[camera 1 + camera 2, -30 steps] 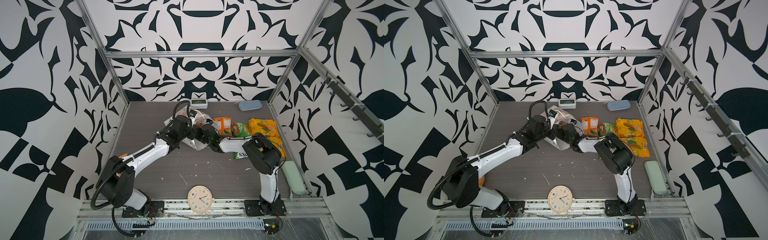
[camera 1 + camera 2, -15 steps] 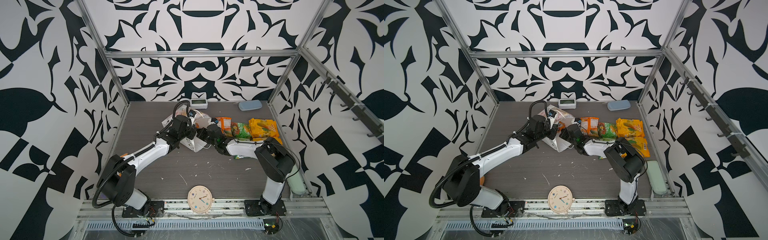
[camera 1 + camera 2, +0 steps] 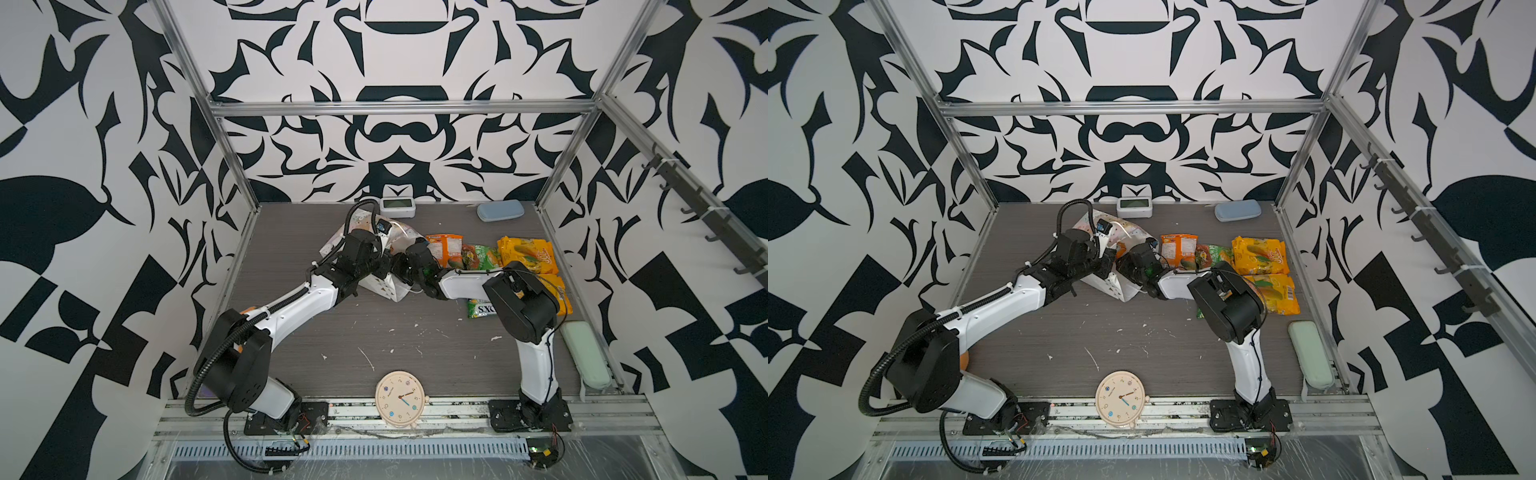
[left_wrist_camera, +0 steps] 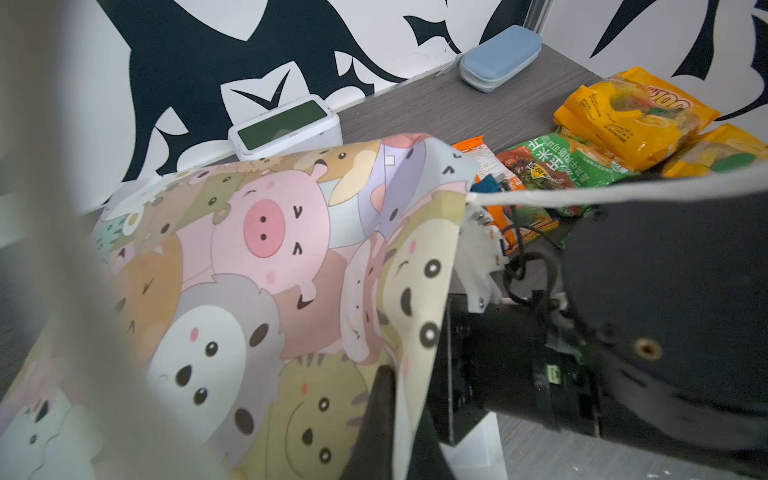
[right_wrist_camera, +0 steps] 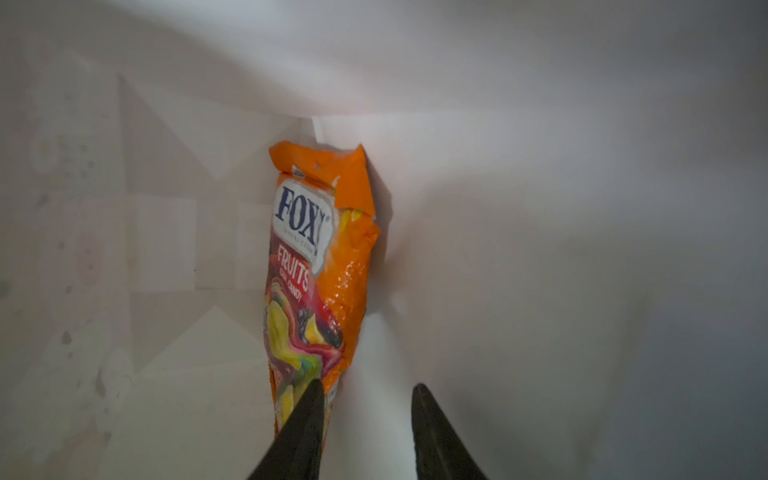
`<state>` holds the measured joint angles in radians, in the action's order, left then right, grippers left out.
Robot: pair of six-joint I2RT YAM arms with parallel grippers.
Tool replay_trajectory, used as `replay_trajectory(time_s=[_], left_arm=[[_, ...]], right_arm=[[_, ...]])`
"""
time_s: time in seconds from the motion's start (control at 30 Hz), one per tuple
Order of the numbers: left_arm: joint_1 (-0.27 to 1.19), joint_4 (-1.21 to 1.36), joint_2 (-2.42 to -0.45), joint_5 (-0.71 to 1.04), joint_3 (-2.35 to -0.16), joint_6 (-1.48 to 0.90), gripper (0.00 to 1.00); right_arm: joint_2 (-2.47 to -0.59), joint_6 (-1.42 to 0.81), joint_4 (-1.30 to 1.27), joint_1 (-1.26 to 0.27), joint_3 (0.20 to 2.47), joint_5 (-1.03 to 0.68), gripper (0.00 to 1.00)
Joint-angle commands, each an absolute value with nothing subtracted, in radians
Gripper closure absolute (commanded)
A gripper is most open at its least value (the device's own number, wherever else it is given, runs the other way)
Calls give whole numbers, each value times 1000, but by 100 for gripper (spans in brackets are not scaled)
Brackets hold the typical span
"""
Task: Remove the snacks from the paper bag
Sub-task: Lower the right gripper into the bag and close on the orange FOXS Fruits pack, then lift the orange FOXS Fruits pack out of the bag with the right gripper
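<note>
changed: the right arm's elbow swung out toward the right wall and back within the last second, while its wrist stayed at the bag mouth. The bag and the packets on the table barely moved.
meaning: looks like lining up a grab on the last packet inside; nothing lifted yet.
left gripper [image 3: 380,268]: pinched shut on the edge of the paper bag [image 4: 257,257], propping the mouth open toward the right arm.
paper bag: lies tilted on its side at mid-table, cartoon-face panel up, cord handle draped over the right wrist.
bag contents: one orange FOX'S packet [image 5: 316,257], lying lengthwise against a fold of the white inner wall. Nothing else shows inside.
right gripper [image 5: 368,392]: inside the bag, jaws narrowly parted, holding nothing. One fingertip [image 5: 311,399] overlaps the packet's near end; the other is over bare paper beside it.
next (judgement): shift sideways so both tips straddle the packet end, then close. Risk is pinching the paper wall along with it.
already out: orange packet [image 3: 446,249], green packet [image 3: 480,257] touching it, two yellow-orange packets [image 3: 525,251] near the right wall, and a second green packet [image 3: 480,309] partly under the right forearm.
progress: five out, one left in.
other containers: blue case [image 3: 500,210] at the back and mint case [image 3: 586,357] by the right wall, both closed, contents hidden.
</note>
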<state>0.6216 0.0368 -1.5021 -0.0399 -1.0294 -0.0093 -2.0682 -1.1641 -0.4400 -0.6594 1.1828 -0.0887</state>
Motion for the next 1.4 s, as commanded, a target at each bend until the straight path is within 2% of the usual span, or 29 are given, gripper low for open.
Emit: replay_trajectory(time_s=[0.0,0.4,0.53,0.63,0.93,1.37], left_arm=[[620,35,-1513,22,-1069,-35,100],[641,49,-1524,88,-1092,-46,100],[644,65,-1526,72,-1083,-50,100],[644,69,-1527,38,-1071,-46,100],[621,62,-1555,-22,-1043,-63,100],[615,5,-1564,-94,-1068,-32,100]], right_arm=[[-2067,-1217,-527,-657,1226,-114,61],[-2244,-1262,-561,-673,1403,-97,61],[-2281,-1270,-548,-690,1438,-16,92],[-2272,-1243,-529,-693,1454,-1,98],[-2162,-1213,-560,-688,1341,7,100],[-1935,-1220,-611,-687,1062,35,100]])
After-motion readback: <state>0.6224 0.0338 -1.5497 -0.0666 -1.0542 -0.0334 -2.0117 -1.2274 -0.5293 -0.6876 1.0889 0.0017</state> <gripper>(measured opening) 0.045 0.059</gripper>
